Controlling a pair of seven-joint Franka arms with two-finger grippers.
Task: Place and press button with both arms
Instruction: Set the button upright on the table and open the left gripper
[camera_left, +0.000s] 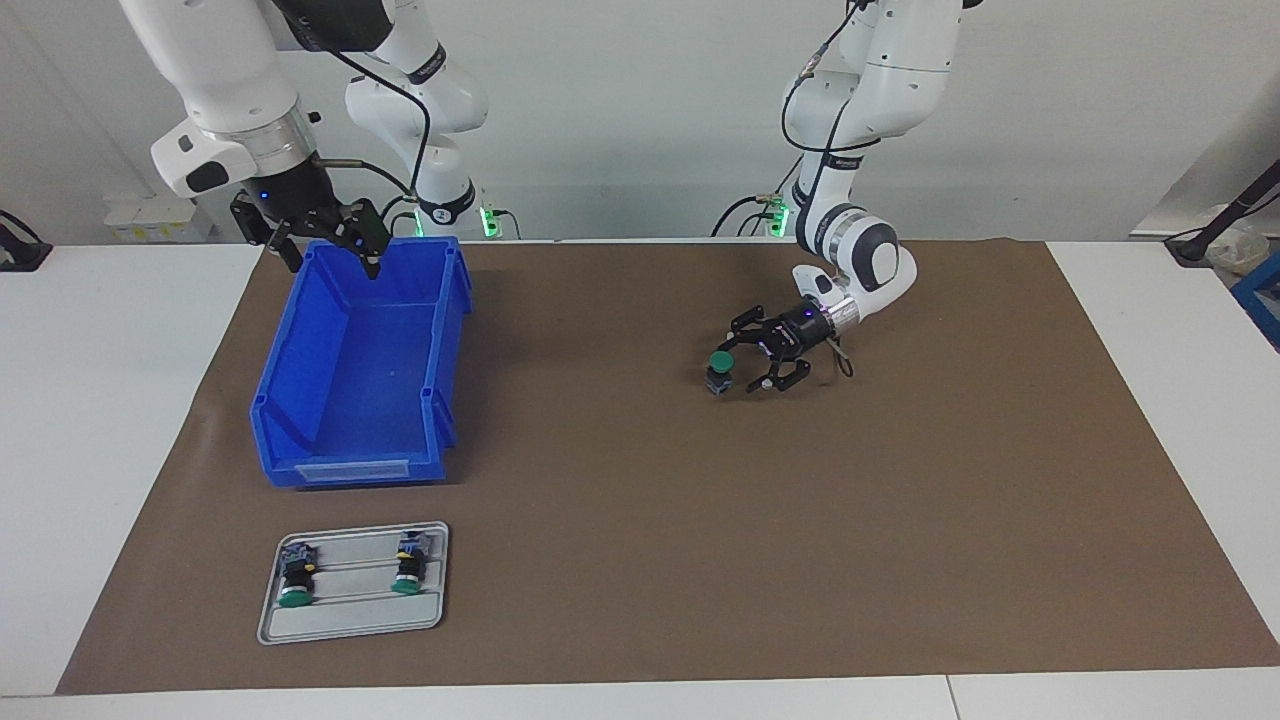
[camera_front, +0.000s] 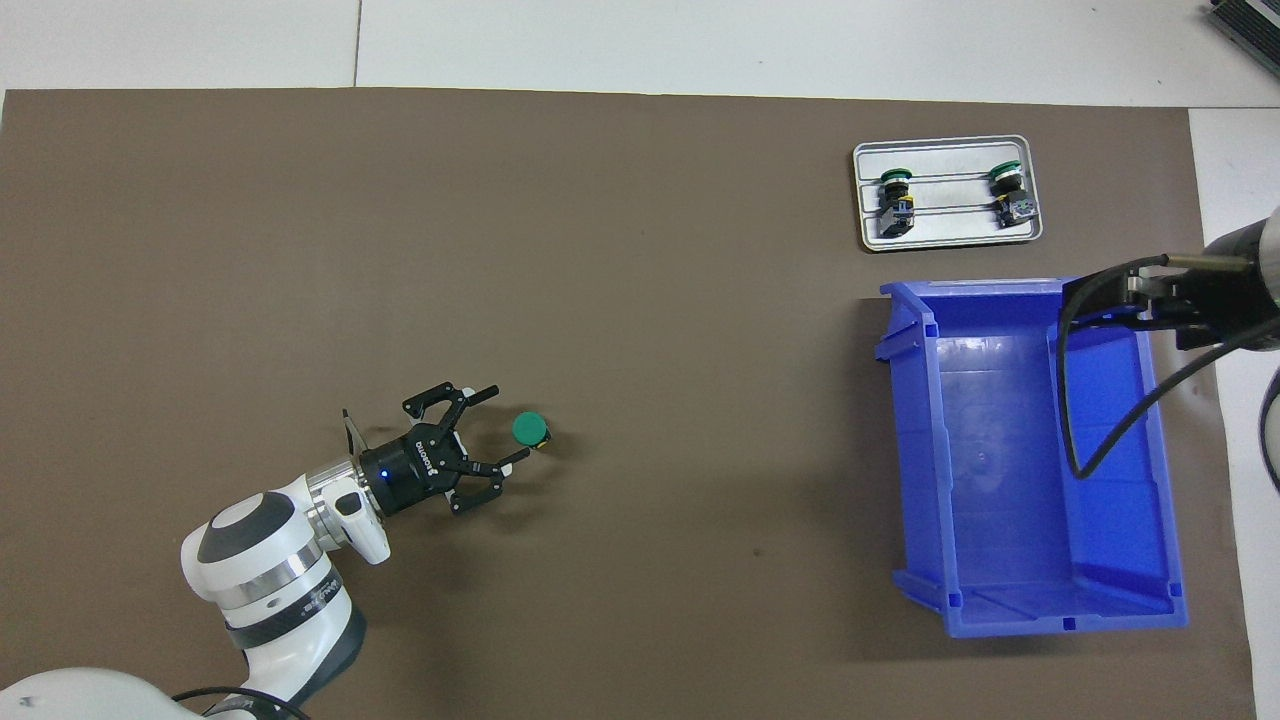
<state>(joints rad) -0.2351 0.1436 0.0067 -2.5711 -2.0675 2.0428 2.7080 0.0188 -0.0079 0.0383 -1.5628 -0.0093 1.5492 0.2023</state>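
The button (camera_left: 719, 371) stands upright mid-frame, light, rigid, top-heavy; grip its black body. Left gripper (camera_left: 745, 367) gapes beside it; right gripper (camera_left: 330, 252), upper left, stands apart too.

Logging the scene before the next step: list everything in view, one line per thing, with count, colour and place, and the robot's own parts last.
button: one, green cap on black body, standing cap up on the mat, just off the left gripper's fingertips.
spare buttons: two, green caps, lying in the tray.
tray: one, grey metal, farther from the robots than the bin, at the right arm's end.
bin: one, blue, nothing visible in it, at the right arm's end.
mat: one, brown, covering the white table.
left gripper: one, black, open, low over the mat beside the button.
right gripper: one, black, open, high over the bin's end nearest the tray, waiting.
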